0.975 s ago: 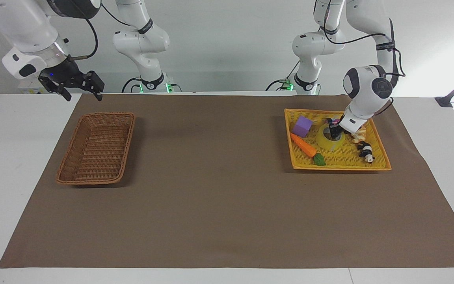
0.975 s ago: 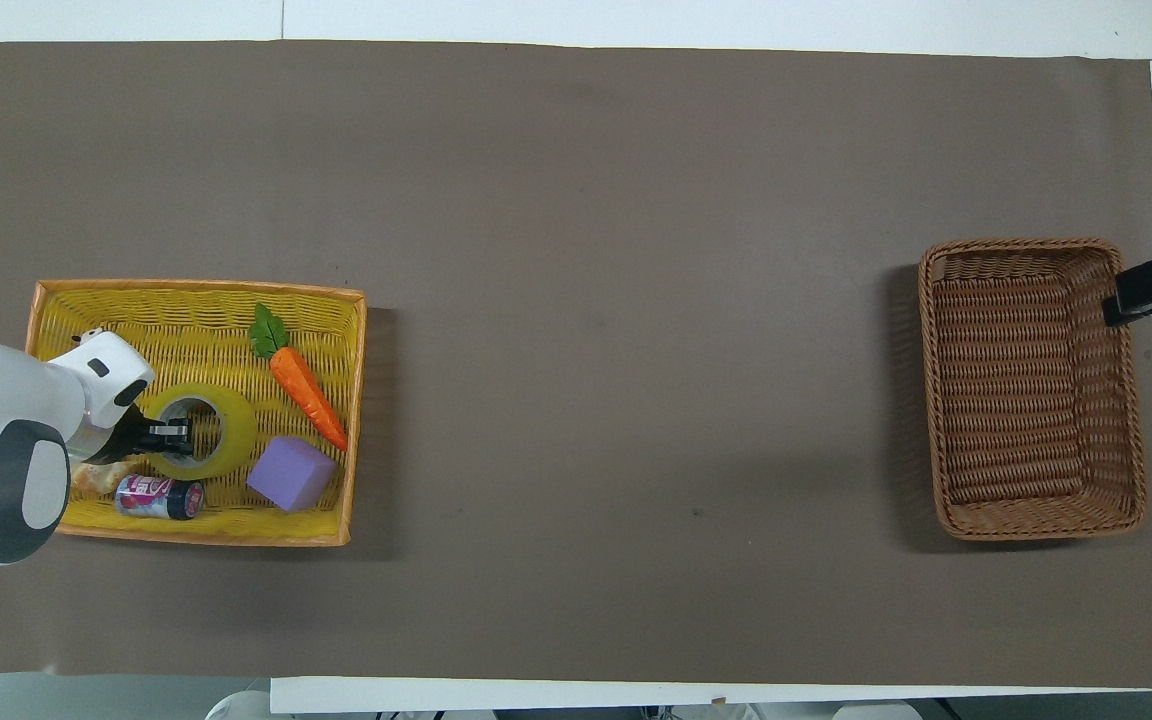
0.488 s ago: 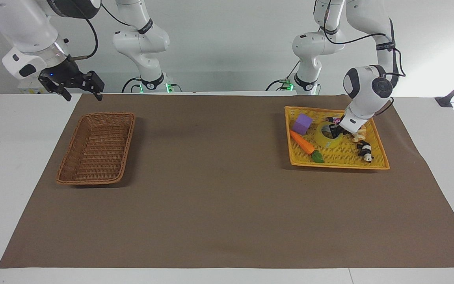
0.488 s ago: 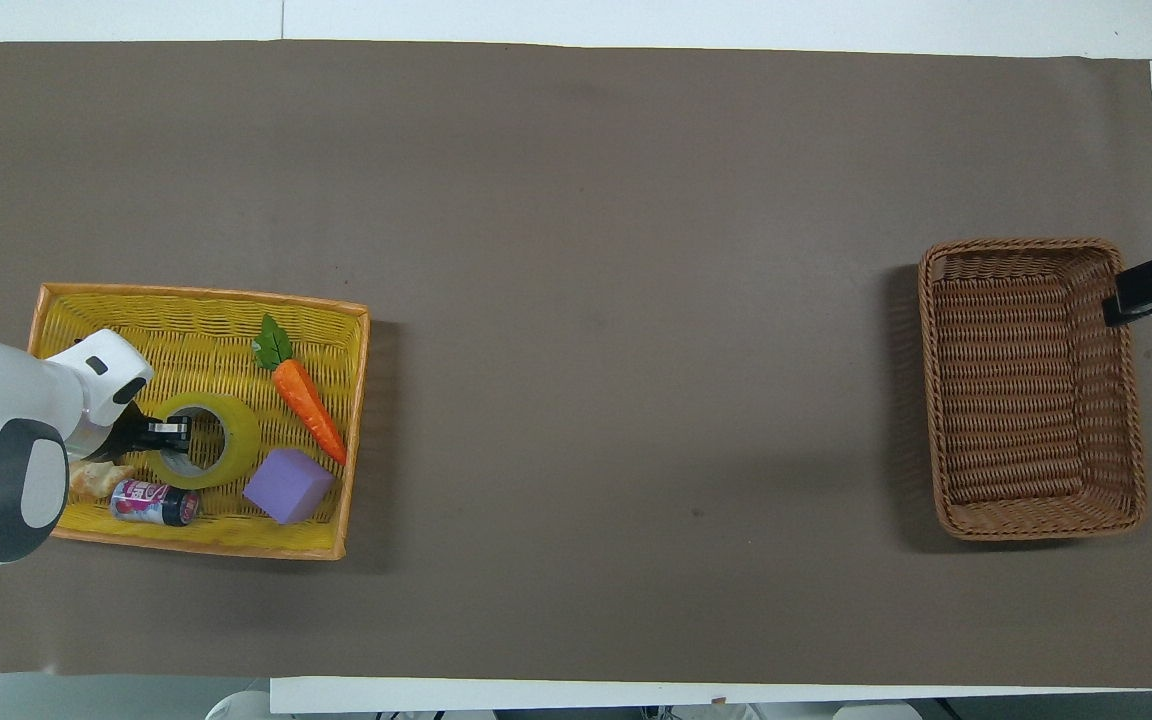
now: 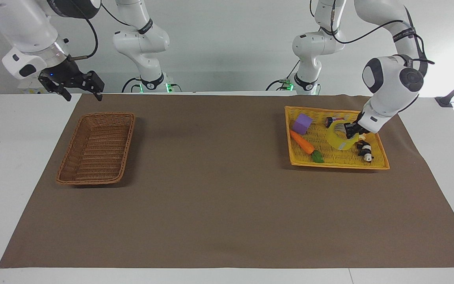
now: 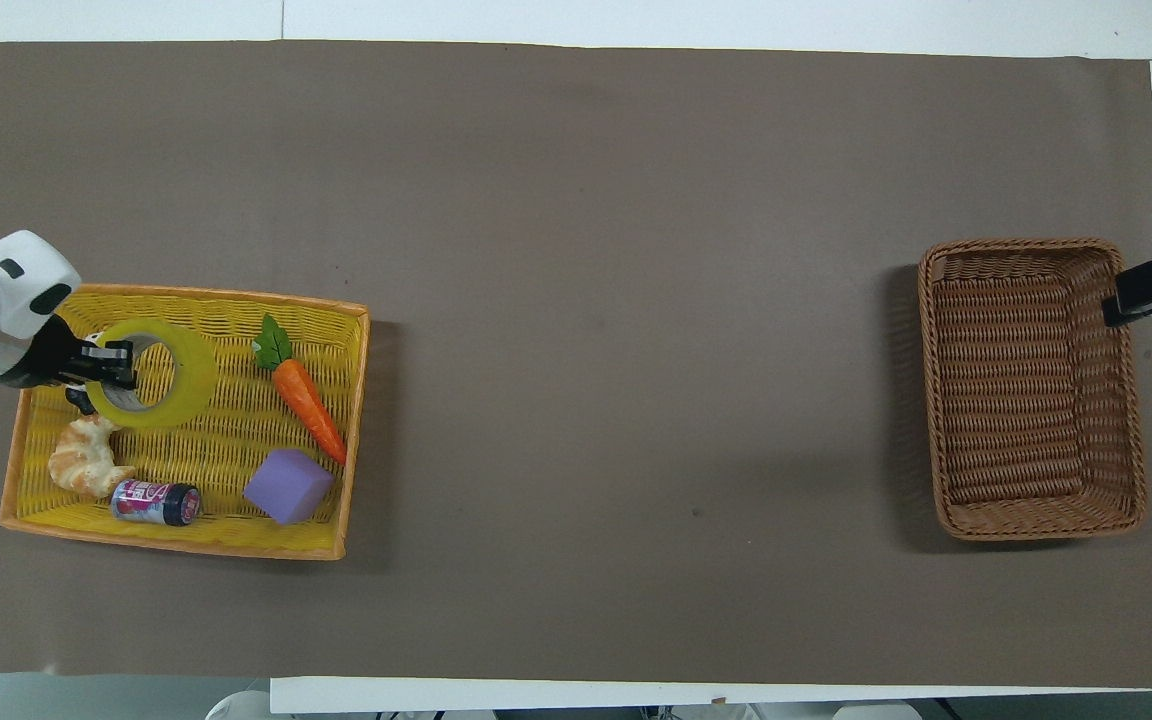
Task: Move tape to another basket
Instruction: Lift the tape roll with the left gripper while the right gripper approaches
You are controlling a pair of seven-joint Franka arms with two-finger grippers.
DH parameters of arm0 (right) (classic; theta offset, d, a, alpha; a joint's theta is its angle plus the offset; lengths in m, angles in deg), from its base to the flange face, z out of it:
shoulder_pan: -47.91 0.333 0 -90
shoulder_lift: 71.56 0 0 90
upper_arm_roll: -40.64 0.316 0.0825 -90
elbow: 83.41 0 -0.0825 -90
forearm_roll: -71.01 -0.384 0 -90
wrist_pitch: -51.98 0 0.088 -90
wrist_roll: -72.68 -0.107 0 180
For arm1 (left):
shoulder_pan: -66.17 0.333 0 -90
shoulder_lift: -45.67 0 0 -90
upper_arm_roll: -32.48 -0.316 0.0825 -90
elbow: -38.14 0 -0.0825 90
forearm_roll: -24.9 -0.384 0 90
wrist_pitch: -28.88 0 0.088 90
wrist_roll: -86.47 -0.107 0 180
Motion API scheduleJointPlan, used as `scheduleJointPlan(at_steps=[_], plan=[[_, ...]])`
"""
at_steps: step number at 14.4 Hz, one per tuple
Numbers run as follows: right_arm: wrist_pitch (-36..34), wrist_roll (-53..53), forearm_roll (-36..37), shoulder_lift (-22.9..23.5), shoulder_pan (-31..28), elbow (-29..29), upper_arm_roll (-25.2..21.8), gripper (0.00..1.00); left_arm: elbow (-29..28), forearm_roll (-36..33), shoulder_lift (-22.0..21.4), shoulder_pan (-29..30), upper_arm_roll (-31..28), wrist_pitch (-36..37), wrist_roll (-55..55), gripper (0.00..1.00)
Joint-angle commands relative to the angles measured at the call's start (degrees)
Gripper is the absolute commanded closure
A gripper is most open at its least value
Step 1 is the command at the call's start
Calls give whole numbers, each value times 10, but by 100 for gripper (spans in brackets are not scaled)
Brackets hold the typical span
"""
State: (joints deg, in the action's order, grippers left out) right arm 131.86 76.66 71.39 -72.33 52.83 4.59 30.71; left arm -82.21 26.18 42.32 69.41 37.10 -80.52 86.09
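Observation:
The yellow translucent tape (image 5: 338, 139) hangs tilted from my left gripper (image 5: 349, 129), which is shut on its wall and holds it just above the yellow-orange woven tray (image 5: 337, 166). In the overhead view the tape (image 6: 192, 372) and the left gripper (image 6: 111, 362) are over the tray's (image 6: 176, 545) corner toward the left arm's end. The brown wicker basket (image 5: 126, 146) sits empty at the right arm's end, also in the overhead view (image 6: 1026, 243). My right gripper (image 5: 84, 96) hangs open in the air beside the basket's edge and waits.
In the tray lie a toy carrot (image 6: 308, 400), a purple cube (image 6: 288, 486), a croissant (image 6: 81, 460), a small can (image 6: 156, 501) and a panda toy (image 5: 365, 150). A brown mat (image 5: 219, 197) covers the table between tray and basket.
My left gripper has lifted the tape off the tray floor and carried it toward the left arm's end. The tray has shifted and turned a little. The right arm has not moved.

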Motion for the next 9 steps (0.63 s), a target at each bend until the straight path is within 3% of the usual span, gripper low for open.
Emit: scheduleJointPlan(at_steps=[1,9], plan=[[6,10,2,-13,-1,16,1,1,71,28,19,-50,-1,48,71,100],[5,11,2,-13,1,16,1,1,86,160,19,-235,0,4,242,100]])
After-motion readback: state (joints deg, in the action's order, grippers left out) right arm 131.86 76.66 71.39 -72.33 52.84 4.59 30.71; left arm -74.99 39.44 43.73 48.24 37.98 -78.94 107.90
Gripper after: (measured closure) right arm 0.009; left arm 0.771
